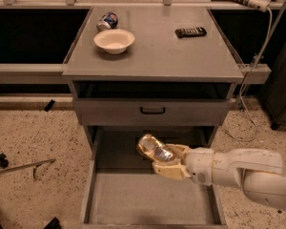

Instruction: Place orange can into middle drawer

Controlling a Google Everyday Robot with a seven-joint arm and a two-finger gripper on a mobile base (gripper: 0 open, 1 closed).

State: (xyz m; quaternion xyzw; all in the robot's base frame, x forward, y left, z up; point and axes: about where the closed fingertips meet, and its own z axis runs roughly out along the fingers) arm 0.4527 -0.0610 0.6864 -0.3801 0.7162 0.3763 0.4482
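Observation:
The orange can, dented with a silvery label patch, lies tilted in my gripper. The tan fingers are shut on it and hold it above the middle drawer, over the back part of its bare grey floor. The drawer is pulled wide open at the bottom of the cabinet. My white arm reaches in from the right.
A shallower drawer front with a black handle sits shut above. On the cabinet top are a white bowl, a blue-and-white can and a black remote. A cable hangs at the right. Speckled floor surrounds the cabinet.

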